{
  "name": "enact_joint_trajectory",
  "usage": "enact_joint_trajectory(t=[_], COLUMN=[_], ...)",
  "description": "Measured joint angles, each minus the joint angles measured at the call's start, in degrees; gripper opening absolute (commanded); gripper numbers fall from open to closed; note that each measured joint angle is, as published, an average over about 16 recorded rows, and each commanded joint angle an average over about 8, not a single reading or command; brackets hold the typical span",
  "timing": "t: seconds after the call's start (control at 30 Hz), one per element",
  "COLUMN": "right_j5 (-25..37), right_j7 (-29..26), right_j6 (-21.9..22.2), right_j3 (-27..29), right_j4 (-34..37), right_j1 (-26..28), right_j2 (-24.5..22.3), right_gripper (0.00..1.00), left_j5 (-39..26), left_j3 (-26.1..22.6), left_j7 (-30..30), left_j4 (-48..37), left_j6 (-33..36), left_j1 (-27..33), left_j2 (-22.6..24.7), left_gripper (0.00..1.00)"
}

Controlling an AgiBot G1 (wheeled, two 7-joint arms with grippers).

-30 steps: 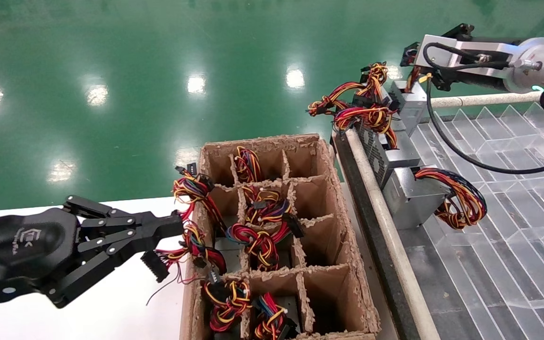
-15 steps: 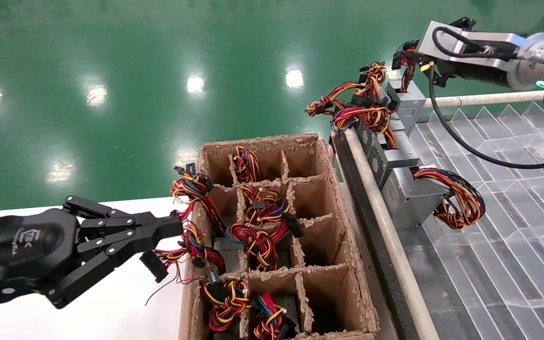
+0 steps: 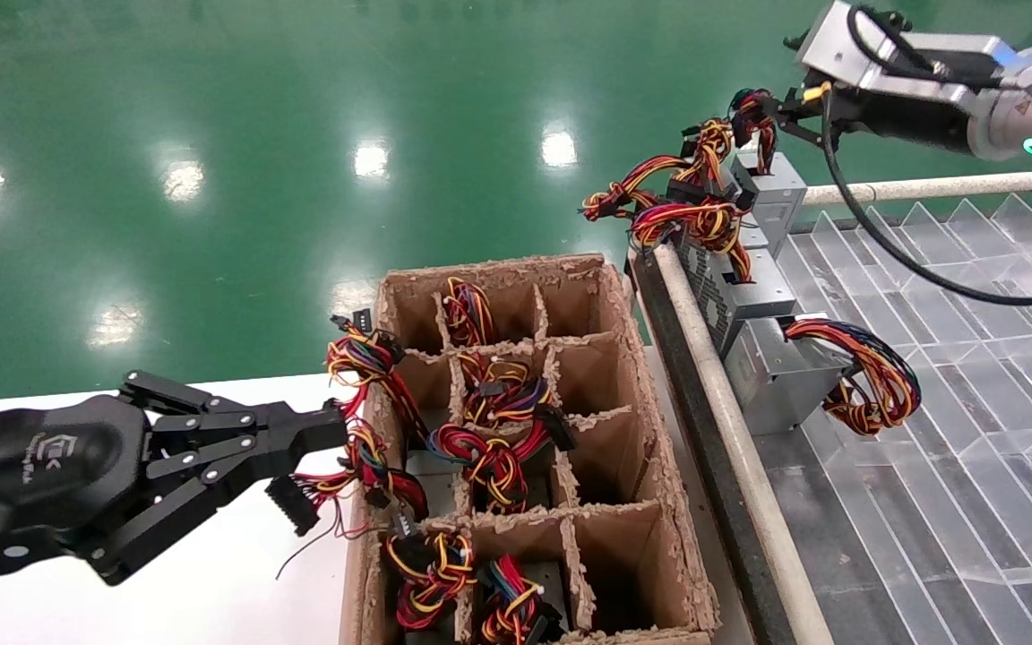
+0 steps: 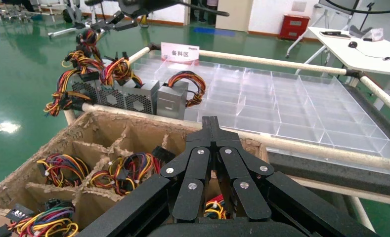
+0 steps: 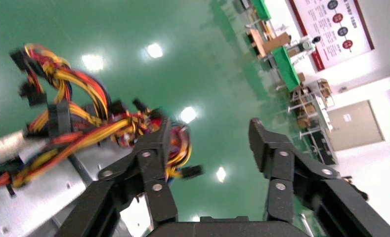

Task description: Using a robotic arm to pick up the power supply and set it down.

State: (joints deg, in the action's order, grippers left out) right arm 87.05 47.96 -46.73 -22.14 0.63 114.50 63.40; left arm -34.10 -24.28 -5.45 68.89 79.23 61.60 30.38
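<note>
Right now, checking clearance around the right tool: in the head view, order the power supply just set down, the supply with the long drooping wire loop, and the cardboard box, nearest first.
1. Power supply, just under the open right tool, far tray corner.
2. Looped-wire supply, nearer along the tray's rail.
3. Cardboard box, off the tray, toward the left tool.

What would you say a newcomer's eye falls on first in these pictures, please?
Probably the bright red and yellow wire bundles spilling from the partitioned cardboard box in the middle. Next, the right gripper, open and raised at the far right above the power supply, which sits at the far end of a row of grey boxes on the clear divider tray. The left gripper, shut, sits low by the box's near left side.
</note>
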Motion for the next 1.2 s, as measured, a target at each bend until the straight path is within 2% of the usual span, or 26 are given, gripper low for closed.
enact_joint_trajectory(t=[0.4, 0.77, 0.83, 1.03, 1.07, 1.1, 1.2], right_j5=[-1.71, -7.46, -8.90, -13.19, -13.89, -14.60, -16.71], right_j7=[-2.77, -10.12, -11.97, -17.50, -18.40, -19.32, -22.03], right_j6=[-7.20, -12.90, -13.89, -16.86, -17.34, -17.83, -19.29], right_j3=[0.82, 1.67, 1.84, 2.35, 2.43, 2.51, 2.76], right_j4=[-1.34, -10.63, -13.05, -20.28, -21.46, -22.66, -26.22], right_j1=[-0.22, -6.73, -8.49, -13.75, -14.61, -15.48, -18.06], right_j2=[-1.21, -4.90, -5.79, -8.46, -8.90, -9.34, -10.66], right_gripper=[1.00, 1.00, 1.00, 1.00, 1.00, 1.00, 1.00], left_j5=[0.00, 0.00, 0.00, 0.00, 0.00, 0.00, 0.00], left_j3=[0.00, 0.00, 0.00, 0.00, 0.00, 0.00, 0.00], left_j7=[0.00, 0.00, 0.00, 0.00, 0.00, 0.00, 0.00], left_j4=[0.00, 0.00, 0.00, 0.00, 0.00, 0.00, 0.00], left_j6=[0.00, 0.00, 0.00, 0.00, 0.00, 0.00, 0.00], left_j1=[0.00, 0.00, 0.00, 0.00, 0.00, 0.00, 0.00], left_j2=[0.00, 0.00, 0.00, 0.00, 0.00, 0.00, 0.00], left_gripper=[0.00, 0.00, 0.09, 0.84, 0.93, 1.00, 1.00])
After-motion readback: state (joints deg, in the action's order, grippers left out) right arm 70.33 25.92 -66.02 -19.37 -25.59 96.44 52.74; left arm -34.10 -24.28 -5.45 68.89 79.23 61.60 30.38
